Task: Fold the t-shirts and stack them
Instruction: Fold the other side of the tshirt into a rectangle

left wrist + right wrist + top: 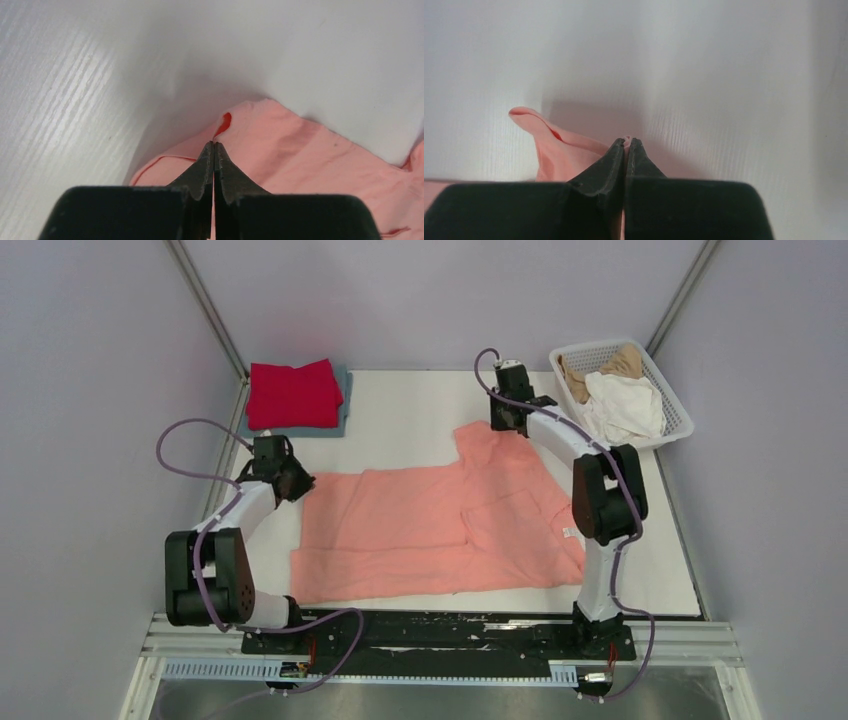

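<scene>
A salmon-pink t-shirt (440, 525) lies spread on the white table, partly folded. My left gripper (297, 480) is shut on its far left corner; the left wrist view shows the closed fingertips (214, 146) pinching the pink cloth (300, 150). My right gripper (497, 423) is shut on the shirt's far edge near the top; the right wrist view shows pink cloth (559, 150) nipped between the closed tips (626, 141). A folded bright red t-shirt (294, 393) lies on a folded grey-blue one (345, 405) at the back left.
A white plastic lattice basket (670, 405) at the back right holds a white shirt (625, 405) and a tan shirt (610, 365). Metal frame posts stand at the back corners. Bare white table (410, 405) lies between the stack and the basket.
</scene>
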`<state>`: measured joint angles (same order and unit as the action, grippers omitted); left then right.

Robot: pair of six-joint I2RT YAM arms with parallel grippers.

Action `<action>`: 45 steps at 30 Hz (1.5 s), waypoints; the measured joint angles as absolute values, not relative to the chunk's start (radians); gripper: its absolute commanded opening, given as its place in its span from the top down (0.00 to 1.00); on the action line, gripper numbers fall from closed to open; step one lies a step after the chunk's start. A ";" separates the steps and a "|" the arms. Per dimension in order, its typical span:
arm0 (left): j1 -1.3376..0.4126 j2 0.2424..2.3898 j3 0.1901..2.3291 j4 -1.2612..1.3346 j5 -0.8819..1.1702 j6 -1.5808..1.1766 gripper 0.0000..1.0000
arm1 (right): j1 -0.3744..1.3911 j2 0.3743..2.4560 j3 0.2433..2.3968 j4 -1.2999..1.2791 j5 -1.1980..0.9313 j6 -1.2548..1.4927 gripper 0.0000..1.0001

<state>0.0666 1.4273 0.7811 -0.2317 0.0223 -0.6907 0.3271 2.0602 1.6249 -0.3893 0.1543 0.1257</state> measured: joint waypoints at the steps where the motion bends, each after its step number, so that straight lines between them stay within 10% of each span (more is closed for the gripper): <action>1: 0.061 1.407 0.767 -0.227 0.026 -0.693 1.00 | 0.327 2.032 1.602 -0.387 0.147 0.126 1.00; 24: 0.007 0.829 0.441 -0.375 -0.084 -0.890 1.00 | 0.340 1.338 1.020 -0.418 0.134 0.200 1.00; 45: 0.007 0.640 0.366 -0.522 -0.151 -0.985 1.00 | 0.340 1.135 0.912 -0.552 0.192 0.232 0.99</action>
<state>0.0071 0.6399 0.3660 -0.5220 -0.1509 -0.9848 0.3401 1.1351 0.9119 -0.5522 0.1921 0.2321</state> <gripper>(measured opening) 0.006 0.014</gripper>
